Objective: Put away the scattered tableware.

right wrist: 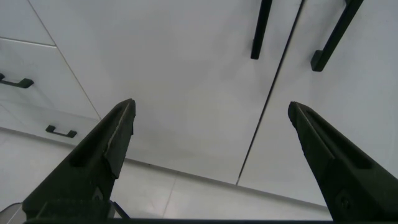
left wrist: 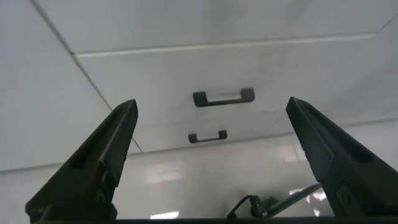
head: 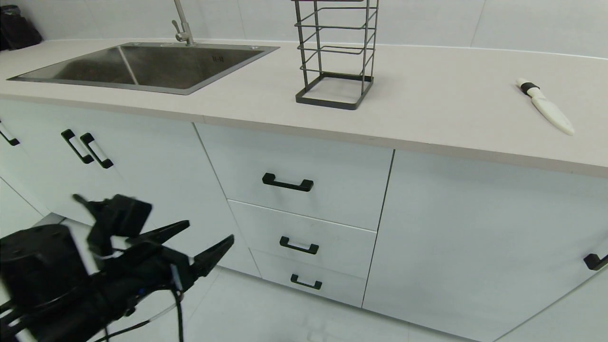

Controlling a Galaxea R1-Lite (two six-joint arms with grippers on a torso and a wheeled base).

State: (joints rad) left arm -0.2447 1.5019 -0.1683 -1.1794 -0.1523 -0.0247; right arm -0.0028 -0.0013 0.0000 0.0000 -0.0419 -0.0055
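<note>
The white knife (head: 545,107) lies flat on the desk (head: 427,95), right of the wire rack (head: 325,103) and sink (head: 142,66), well apart from the left fingers (head: 213,251) and right fingers (right wrist: 102,158), both spread wide and empty, low before the white cabinet fronts (head: 475,228).

readable text: none can be made out in any view.
sink (head: 190,61): a small dark mark on its inner wall, toward 11 o'clock from the middle of the head view, too small to read.
knife (head: 545,107): between 2 and 3 o'clock in the head view, a black band across it, no legible lettering.
</note>
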